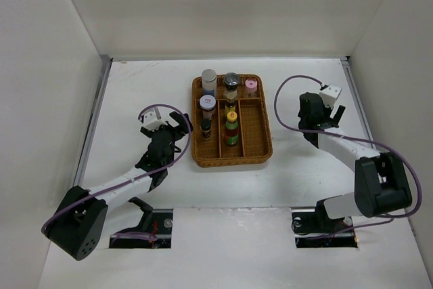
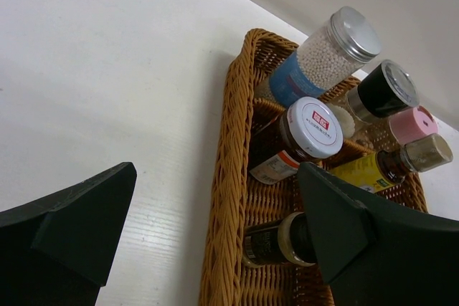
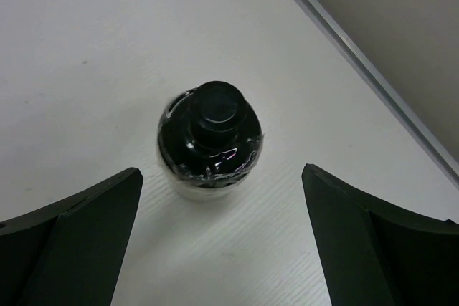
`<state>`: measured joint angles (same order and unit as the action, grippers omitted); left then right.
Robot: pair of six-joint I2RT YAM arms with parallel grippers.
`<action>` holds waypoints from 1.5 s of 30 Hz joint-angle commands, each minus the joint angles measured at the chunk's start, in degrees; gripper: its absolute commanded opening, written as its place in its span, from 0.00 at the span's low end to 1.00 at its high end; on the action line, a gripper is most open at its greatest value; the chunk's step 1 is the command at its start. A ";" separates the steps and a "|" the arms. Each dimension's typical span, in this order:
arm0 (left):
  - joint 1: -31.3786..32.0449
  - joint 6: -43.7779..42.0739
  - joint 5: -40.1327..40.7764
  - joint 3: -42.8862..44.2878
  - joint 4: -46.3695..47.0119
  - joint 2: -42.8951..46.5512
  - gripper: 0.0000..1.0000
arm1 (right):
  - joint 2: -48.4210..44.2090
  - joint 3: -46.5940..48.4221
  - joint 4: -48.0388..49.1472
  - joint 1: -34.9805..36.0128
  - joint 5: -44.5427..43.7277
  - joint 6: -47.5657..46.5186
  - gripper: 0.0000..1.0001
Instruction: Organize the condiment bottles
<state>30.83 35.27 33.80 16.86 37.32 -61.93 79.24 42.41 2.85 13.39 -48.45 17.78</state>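
Left gripper [image 2: 215, 173] gapes wide, holding nothing, just beside the tray's [image 2: 229, 141] left rim. Bottles [image 1: 232, 123] sit inside the tray. Farther right, a black-capped bottle [image 3: 215, 116] stands on the table [image 3: 86, 48] between the right gripper's [image 3: 221, 171] spread fingers, untouched.

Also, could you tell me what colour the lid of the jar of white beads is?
The lid is silver; the left wrist view shows it best.
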 commanded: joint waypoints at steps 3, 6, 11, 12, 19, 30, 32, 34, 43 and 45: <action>0.33 1.12 -1.19 -0.34 2.32 2.08 1.00 | 2.76 4.61 1.71 -3.58 3.43 2.34 1.00; 0.59 1.12 -1.28 -0.34 2.32 2.52 1.00 | 3.55 4.00 6.62 -4.73 8.26 2.43 0.95; 0.85 1.12 -1.28 -0.34 2.23 2.43 1.00 | 5.57 4.43 9.27 -5.35 10.12 2.35 0.80; 0.85 1.12 -1.28 -0.25 2.23 2.17 1.00 | 5.66 4.52 9.45 -5.52 9.95 2.43 0.75; 0.77 1.12 -1.28 0.01 2.23 1.20 1.00 | 3.30 4.61 10.94 -6.14 9.78 3.05 0.48; -1.95 2.17 -0.75 0.19 1.27 0.67 1.00 | -7.00 9.26 12.79 13.35 12.49 -3.37 0.49; -3.01 3.23 -0.84 0.45 -0.14 0.67 1.00 | -5.60 10.23 14.37 16.79 14.69 -3.28 0.49; -4.06 4.28 -1.19 0.98 -1.89 0.58 1.00 | -3.58 11.02 16.21 18.81 16.01 -3.45 0.49; -8.28 9.03 -1.72 3.88 -10.42 -2.66 1.00 | 7.50 15.94 20.17 19.97 21.99 -2.93 0.50; -8.81 9.64 -1.72 4.23 -11.13 -3.54 1.00 | 8.99 16.21 20.44 19.97 22.43 -2.93 0.50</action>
<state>22.92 42.50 32.49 18.26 28.08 -64.95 88.23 54.28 15.03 33.41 -27.73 14.94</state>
